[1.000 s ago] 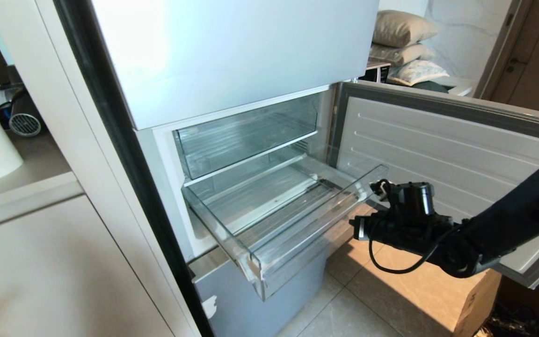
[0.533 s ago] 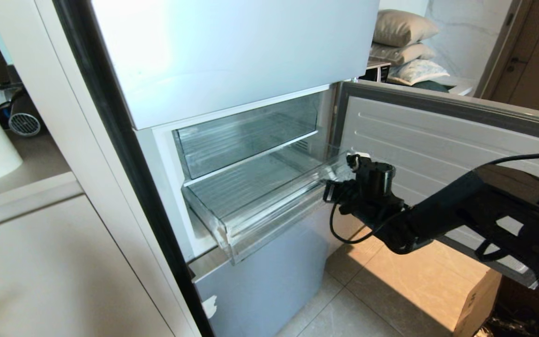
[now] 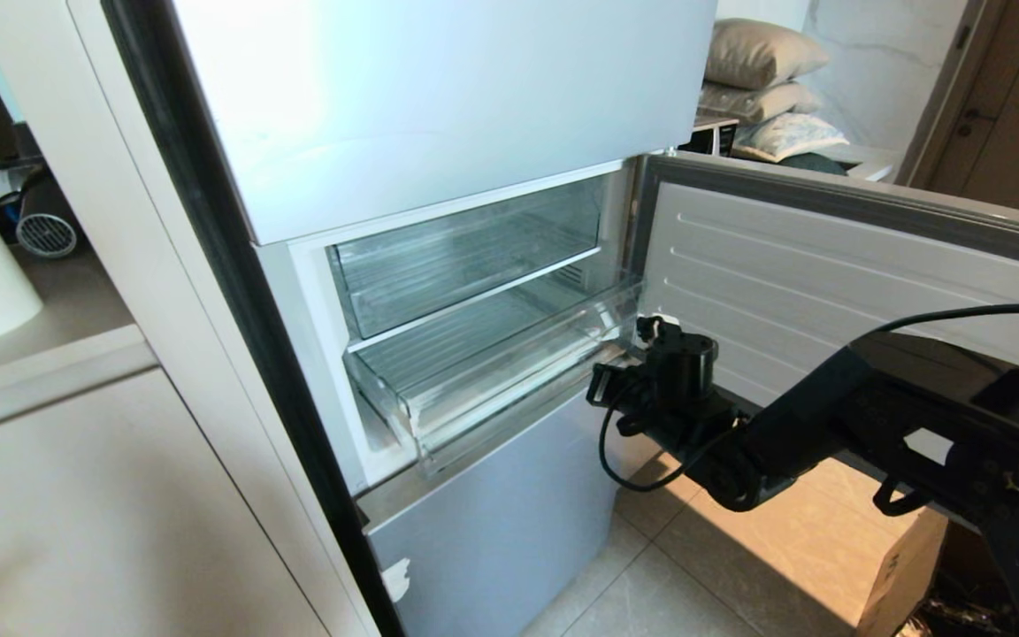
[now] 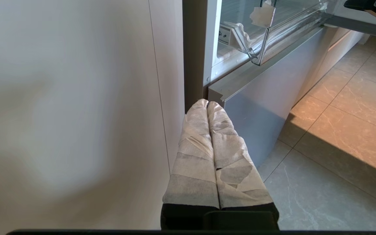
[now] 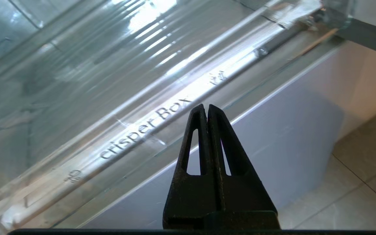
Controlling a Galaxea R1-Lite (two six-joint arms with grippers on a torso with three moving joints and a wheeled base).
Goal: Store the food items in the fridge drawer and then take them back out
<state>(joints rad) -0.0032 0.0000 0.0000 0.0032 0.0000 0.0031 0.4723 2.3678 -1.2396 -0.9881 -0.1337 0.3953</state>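
I face a white fridge (image 3: 439, 97) with its door (image 3: 828, 274) swung wide over a tiled floor (image 3: 651, 593); pillows (image 3: 762, 53) are stacked in the room behind. The clear fridge drawer (image 3: 492, 354) sits nearly flush in its bay, with no food visible in it. My right gripper (image 5: 206, 109) is clenched on nothing, its tips at the drawer's front wall, where only its wrist view shows "crisper Box". My left gripper (image 4: 207, 104), tape-wrapped and clenched, hangs beside the cabinet panel (image 4: 77, 98).

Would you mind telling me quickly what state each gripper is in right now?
Left gripper: closed, holding nothing, parked beside the fridge.
Right gripper: closed, holding nothing, tips at the fridge drawer front wall.
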